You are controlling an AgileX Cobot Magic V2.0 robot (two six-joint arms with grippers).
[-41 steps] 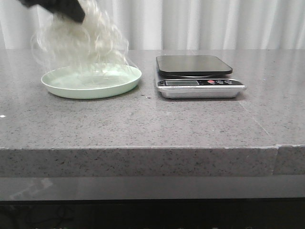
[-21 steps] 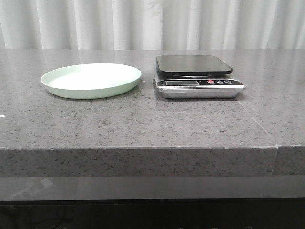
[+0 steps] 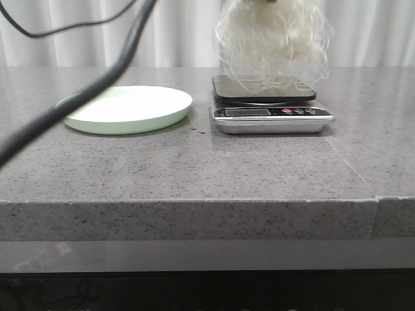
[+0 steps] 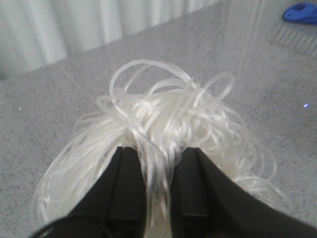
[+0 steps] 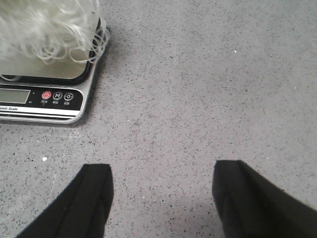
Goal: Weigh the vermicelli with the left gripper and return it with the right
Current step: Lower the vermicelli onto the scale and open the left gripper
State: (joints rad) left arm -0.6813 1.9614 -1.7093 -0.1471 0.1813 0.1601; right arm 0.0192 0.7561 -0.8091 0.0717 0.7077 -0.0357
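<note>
Pale pleated curtains hang behind a grey speckled stone bench (image 3: 194, 165). In the front view, a pale green plate (image 3: 126, 108) sits bare on the left, and a silver kitchen scale (image 3: 269, 103) with a black platform stands just beside it on the right. The vermicelli (image 3: 272, 39) hangs over the scale, its lowest strands trailing down to the platform. The top of the bundle runs out of the picture, so nothing here shows what holds it; only a blurred black cable (image 3: 78, 97) crosses in front of the plate.

The left wrist view fills that gap: the left hand (image 4: 157, 171) is clamped on the vermicelli, its two black fingers (image 4: 124, 183) pinching a band of strands while loops fan out beyond them.

The right wrist view shows the right hand (image 5: 161, 196) with its fingers spread wide apart and nothing between them, above bare bench near the scale. This view alone shows the scale's display and round buttons from above, with noodle loops draped over the platform's corner.
</note>
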